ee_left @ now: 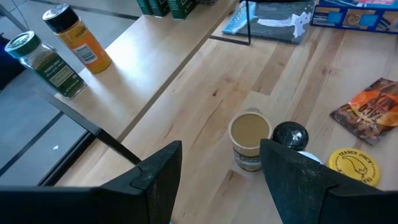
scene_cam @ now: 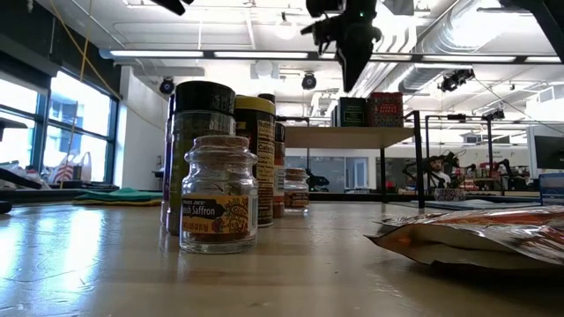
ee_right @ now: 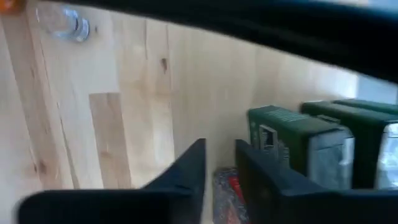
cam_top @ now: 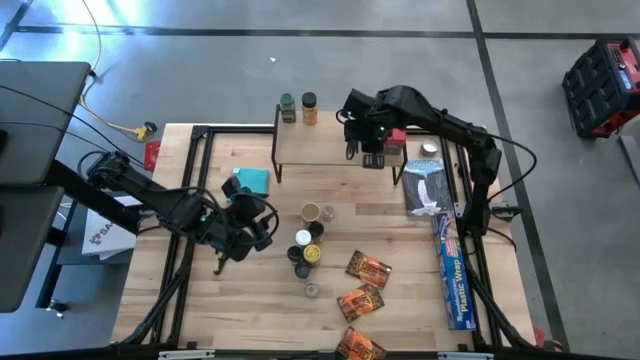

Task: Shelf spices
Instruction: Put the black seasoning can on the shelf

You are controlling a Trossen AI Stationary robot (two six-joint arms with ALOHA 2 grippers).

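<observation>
Hovering right hand | fingers near-closed, empty | red box just beside, on shelf

Two jars on shelf; packets on table

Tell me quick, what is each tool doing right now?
Left tool: open, holding nothing, above the table.
Right tool: nearly closed, empty, over the shelf.

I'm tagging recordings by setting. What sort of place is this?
Probably a robotics lab or workshop: bare concrete floor around the table, exposed ceiling ducts, and workstations with a seated person behind it.
</observation>
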